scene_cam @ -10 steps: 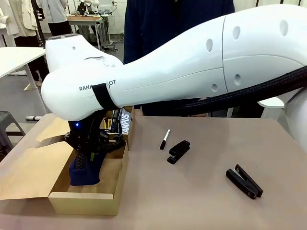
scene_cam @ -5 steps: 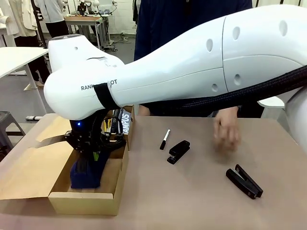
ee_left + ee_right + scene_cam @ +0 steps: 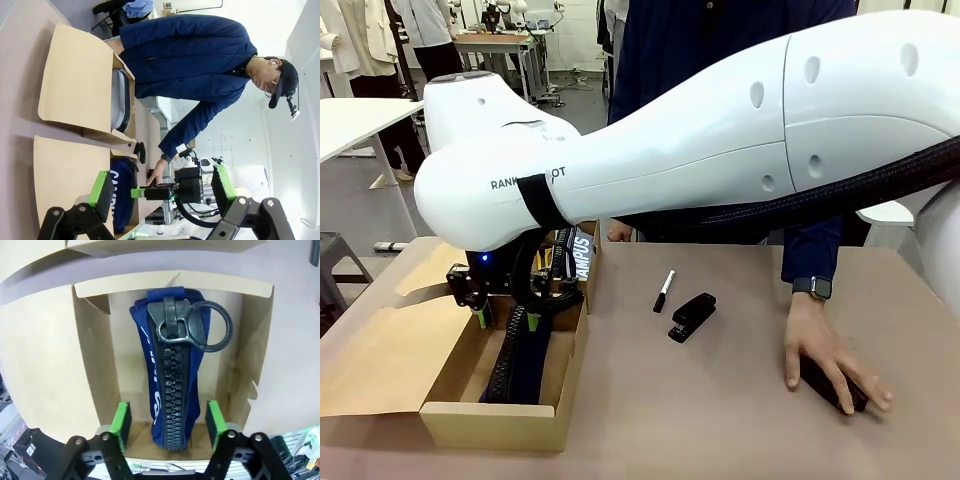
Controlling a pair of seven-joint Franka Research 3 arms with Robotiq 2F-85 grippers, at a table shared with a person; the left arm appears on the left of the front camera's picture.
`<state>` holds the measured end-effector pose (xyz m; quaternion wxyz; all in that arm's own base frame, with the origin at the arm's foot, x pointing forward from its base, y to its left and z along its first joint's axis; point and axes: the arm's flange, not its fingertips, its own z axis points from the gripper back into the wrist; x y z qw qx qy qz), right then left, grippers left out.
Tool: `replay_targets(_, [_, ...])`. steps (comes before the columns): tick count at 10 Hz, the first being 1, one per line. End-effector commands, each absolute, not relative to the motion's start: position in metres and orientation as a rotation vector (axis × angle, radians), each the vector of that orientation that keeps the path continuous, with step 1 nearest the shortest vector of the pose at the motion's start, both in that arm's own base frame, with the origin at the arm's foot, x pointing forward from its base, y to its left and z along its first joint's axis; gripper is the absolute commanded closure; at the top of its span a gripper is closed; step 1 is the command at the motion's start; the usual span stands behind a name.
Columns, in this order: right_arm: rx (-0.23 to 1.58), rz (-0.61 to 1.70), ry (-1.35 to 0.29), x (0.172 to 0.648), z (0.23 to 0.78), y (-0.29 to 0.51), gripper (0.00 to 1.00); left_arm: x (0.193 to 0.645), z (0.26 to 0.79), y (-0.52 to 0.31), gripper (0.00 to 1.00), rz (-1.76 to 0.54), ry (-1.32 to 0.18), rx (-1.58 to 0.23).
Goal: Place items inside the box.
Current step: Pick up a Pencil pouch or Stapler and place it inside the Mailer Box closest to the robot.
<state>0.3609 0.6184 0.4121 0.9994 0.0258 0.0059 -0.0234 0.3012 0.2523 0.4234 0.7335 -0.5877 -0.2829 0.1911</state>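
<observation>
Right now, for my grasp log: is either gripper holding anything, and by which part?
Nothing. The right gripper stands open astride the navy pencil case; the left gripper is empty.

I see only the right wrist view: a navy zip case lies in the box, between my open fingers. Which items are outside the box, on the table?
Observer: A black-and-white marker lies on the table, to the right of the box.
Operator: Are there any staplers?
Observer: One black stapler lies close beside the marker, and nothing touches it.
Operator: Is there another one?
Observer: Yes. The person's hand rests flat on a second black stapler, at the right side of the table.
</observation>
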Motion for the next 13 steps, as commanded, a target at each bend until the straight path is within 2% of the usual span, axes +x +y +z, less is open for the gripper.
replay_targets(1, [0.078,-0.018,0.013,0.358,0.412,0.609,0.00,0.299,0.423,0.251,0.00,0.401,-0.628,-1.294])
replay_targets(5, [0.055,0.014,0.019,0.353,0.417,0.610,0.00,0.299,0.423,0.251,0.00,0.401,-0.628,-1.294])
replay_targets(8, [0.079,0.169,0.053,0.341,0.445,0.597,0.00,0.299,0.423,0.251,0.00,0.401,-0.628,-1.294])
replay_targets(9, [0.123,0.256,0.110,0.327,0.472,0.575,0.00,0.299,0.423,0.251,0.00,0.401,-0.628,-1.294])
replay_targets(11, [0.134,0.426,-0.019,0.299,0.515,0.505,0.00,0.299,0.423,0.251,0.00,0.401,-0.628,-1.294])
replay_targets(12, [0.228,0.475,-0.074,0.299,0.524,0.455,0.00,0.299,0.423,0.251,0.00,0.401,-0.628,-1.294])
replay_targets(13, [0.278,0.431,-0.067,0.305,0.525,0.397,0.00,0.299,0.423,0.251,0.00,0.401,-0.628,-1.294])
